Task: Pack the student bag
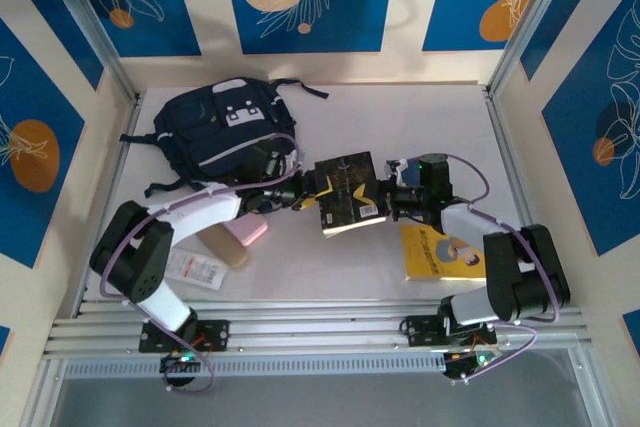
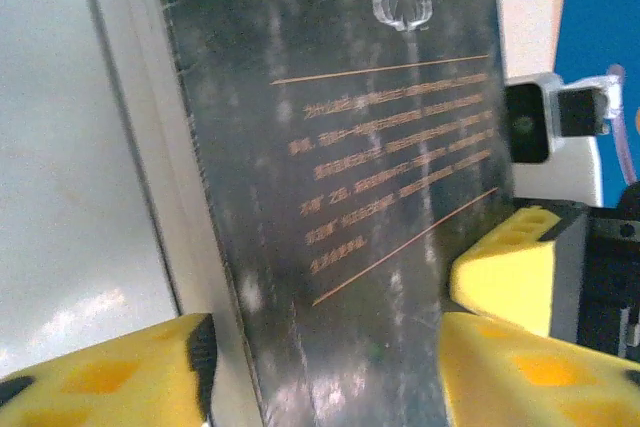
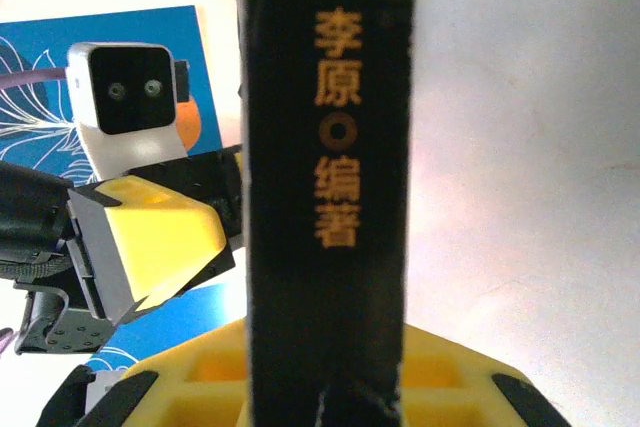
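While the book hangs between both arms: the step looks like a handover, and one hand should let go only once the other is firmly clamped.
Left wrist view, grip: the left hand [image 2: 325, 377] has a yellow pad on each side of the black book [image 2: 340, 197]. Whether they press it or stand just off it cannot be told.
Left wrist view, partner: the right hand's pad [image 2: 505, 262] lies against the cover's right edge.
Right wrist view, grip: the right hand [image 3: 325, 387] is clenched on the book's spine [image 3: 330, 197], with yellow showing tight on both sides.
Right wrist view, advice: the hold is near one edge, so the book is best kept upright and moved slowly.
Top view, route: the book [image 1: 345, 192] sits tilted at mid-frame and should travel up and left to the bag.
Top view, bag place: the student bag [image 1: 225, 122] lies in the upper left on the surface [image 1: 400, 117], near the left arm.
Top view, bag look: navy fabric with light grey stripes, a grey-white buckled patch and dark straps splayed out. Whether its mouth is open cannot be told.
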`<action>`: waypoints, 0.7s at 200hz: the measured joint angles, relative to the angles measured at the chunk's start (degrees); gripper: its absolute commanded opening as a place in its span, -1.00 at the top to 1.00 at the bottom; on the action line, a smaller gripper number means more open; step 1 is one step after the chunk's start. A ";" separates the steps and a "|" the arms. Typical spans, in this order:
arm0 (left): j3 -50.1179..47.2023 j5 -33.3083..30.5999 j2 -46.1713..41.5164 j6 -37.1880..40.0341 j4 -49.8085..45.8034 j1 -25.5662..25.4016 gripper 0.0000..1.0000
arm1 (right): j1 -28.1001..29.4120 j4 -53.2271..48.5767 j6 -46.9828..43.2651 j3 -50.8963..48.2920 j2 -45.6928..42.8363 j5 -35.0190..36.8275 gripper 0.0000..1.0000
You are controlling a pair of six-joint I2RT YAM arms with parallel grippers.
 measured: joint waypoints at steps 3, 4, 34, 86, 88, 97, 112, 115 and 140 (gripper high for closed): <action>0.00 -0.02 -0.28 0.07 -0.48 0.07 -0.44 | 0.00 -0.35 -0.17 0.00 -0.42 0.11 1.00; 0.00 0.00 -0.37 0.20 -0.52 0.07 -0.46 | 0.00 -0.46 -0.20 -0.02 -0.55 0.15 1.00; -0.04 0.09 -3.08 1.07 -2.08 0.83 -0.64 | 0.00 -3.26 -0.79 -0.04 -4.94 0.98 1.00; -0.24 1.55 -3.58 -1.33 -0.52 1.88 -0.78 | 0.00 0.42 3.23 -1.95 -12.09 0.83 1.00; -0.28 1.68 -3.58 -1.51 -0.28 1.90 -0.78 | 0.00 0.57 3.52 -2.01 -12.22 0.85 1.00; -0.44 2.01 -3.56 -2.38 0.66 1.92 -0.79 | 0.02 1.07 4.74 -2.38 -13.20 0.85 1.00; -0.83 2.64 -3.52 -4.33 3.28 1.95 -0.79 | 0.35 2.27 6.69 -2.67 -14.71 0.83 1.00; -0.96 2.84 -3.50 -4.72 3.96 1.95 -0.80 | 0.42 2.51 7.10 -2.71 -14.99 0.85 1.00; -2.25 4.00 -3.43 -9.49 10.69 2.01 -0.82 | 1.03 4.85 10.51 -3.28 -17.38 1.03 1.00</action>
